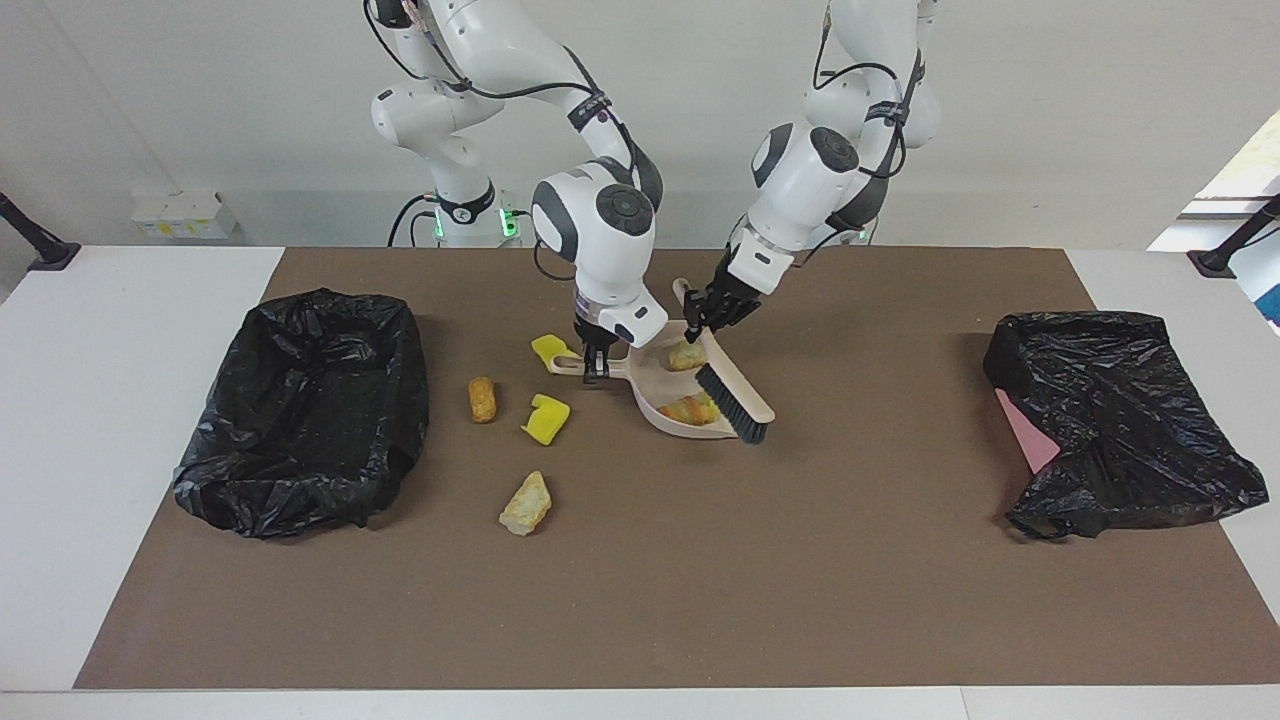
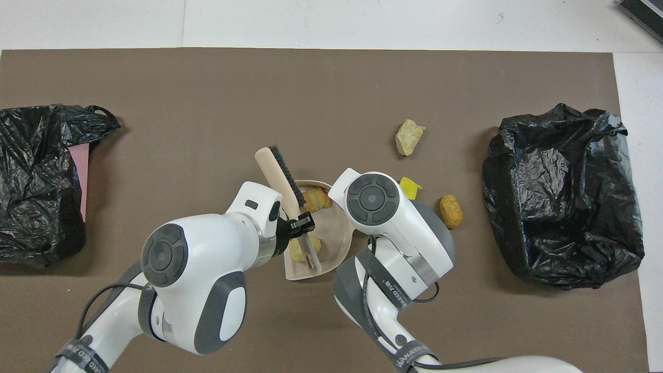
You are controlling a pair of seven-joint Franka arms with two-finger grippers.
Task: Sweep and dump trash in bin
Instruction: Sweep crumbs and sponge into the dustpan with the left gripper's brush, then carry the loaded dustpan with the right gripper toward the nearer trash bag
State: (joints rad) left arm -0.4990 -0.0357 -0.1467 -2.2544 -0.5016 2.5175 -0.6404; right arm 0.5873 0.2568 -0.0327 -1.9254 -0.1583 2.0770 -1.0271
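Your left end effector grasps the brush; right end effector, hidden overhead, clamps the dustpan handle.

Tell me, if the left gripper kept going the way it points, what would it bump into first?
Probably the dustpan. The left gripper, shut on the brush handle, points down over the pan, near the bread lump inside. Exact depth is hard to judge.
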